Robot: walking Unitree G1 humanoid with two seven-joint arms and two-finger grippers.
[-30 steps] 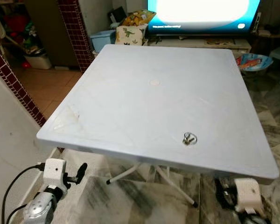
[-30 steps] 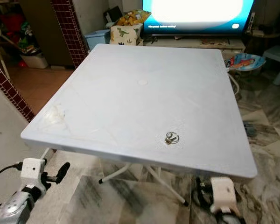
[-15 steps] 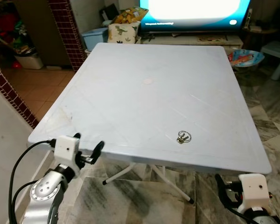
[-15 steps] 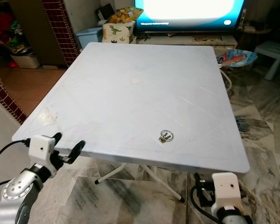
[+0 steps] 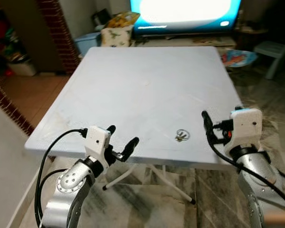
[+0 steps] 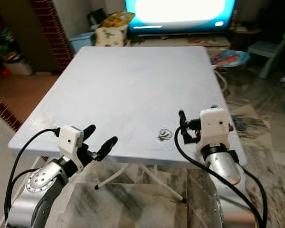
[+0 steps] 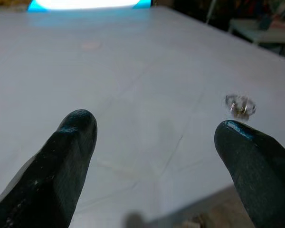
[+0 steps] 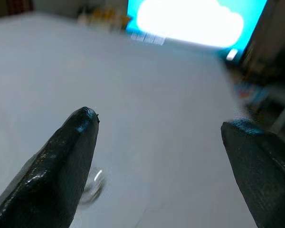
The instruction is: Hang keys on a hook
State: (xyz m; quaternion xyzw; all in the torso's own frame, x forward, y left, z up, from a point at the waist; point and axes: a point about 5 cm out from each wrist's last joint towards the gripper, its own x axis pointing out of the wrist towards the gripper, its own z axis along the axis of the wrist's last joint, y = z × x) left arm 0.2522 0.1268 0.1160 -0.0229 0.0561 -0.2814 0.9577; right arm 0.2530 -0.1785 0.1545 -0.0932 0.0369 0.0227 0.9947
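Keys (image 5: 182, 135): flat on white table (image 5: 147, 80), near its front edge, right of centre — untouched.
Left gripper (image 5: 122, 139): fingers spread wide, holding nothing, over the front edge, left of the keys and apart from them.
Right gripper (image 8: 161, 156): released, fingers wide — raised just right of the keys, not touching.
Behind table: lit TV (image 5: 183, 10).

The keys (image 5: 182, 136) lie on the table (image 5: 147, 80) near its front edge (television (image 5: 185, 12) behind).
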